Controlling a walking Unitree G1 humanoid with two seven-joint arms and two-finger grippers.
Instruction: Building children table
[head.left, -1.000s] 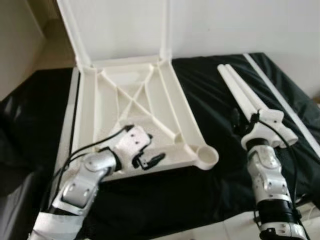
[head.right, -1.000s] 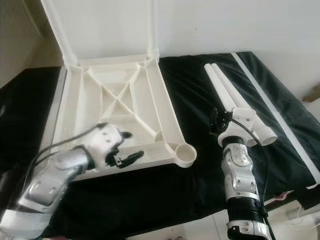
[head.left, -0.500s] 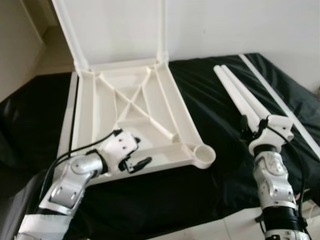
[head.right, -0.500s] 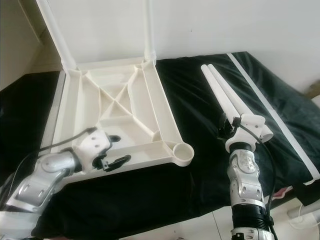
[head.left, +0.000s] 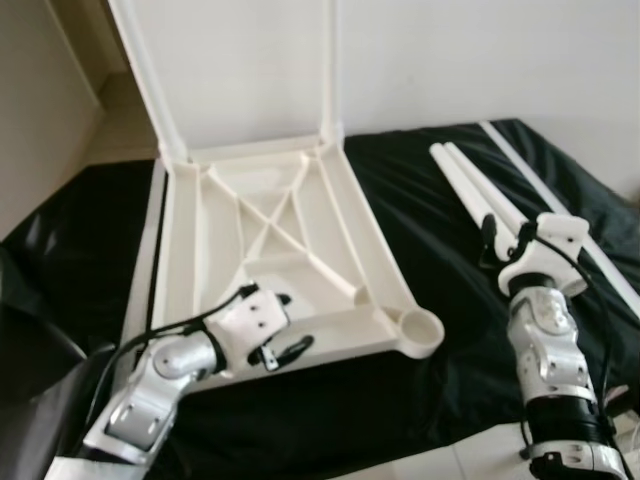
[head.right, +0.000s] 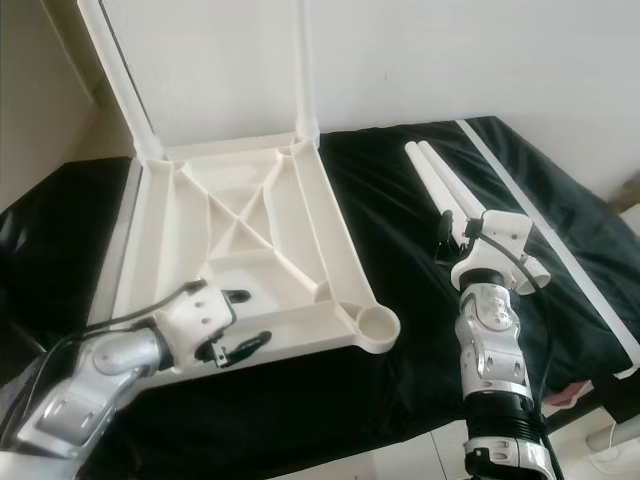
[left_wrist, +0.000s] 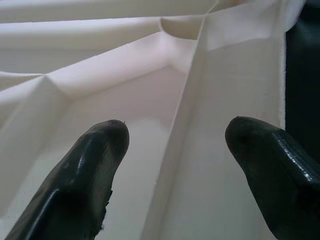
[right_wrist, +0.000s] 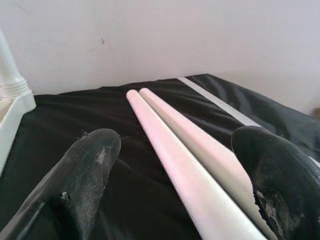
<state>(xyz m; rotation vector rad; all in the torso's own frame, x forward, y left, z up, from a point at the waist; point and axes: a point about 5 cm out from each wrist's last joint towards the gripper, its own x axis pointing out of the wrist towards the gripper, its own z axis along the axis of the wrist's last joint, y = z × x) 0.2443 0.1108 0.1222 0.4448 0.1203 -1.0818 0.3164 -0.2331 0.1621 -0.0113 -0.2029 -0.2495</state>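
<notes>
The white table top (head.left: 262, 215) lies upside down on black cloth, ribs facing up. Two legs (head.left: 335, 60) stand upright in its far corners, and a round socket (head.left: 422, 325) is open at the near right corner. My left gripper (head.left: 289, 323) is open at the near rim; in the left wrist view its fingers (left_wrist: 95, 165) straddle a rib of the rim (left_wrist: 190, 130). Two loose white legs (head.left: 472, 182) lie side by side on the cloth at the right. My right gripper (right_wrist: 185, 150) is open just above their near ends, with both legs (right_wrist: 185, 150) between its fingers.
The black cloth (head.left: 420, 200) covers a low surface that ends near my body. A white strip (head.left: 560, 205) runs along its right side. A pale wall (head.left: 480, 50) stands close behind, and light floor (head.left: 110, 120) shows at the far left.
The whole view has shifted a little. My left gripper has drawn back slightly along the near rim, away from the corner socket. The right gripper stays over the loose legs.
</notes>
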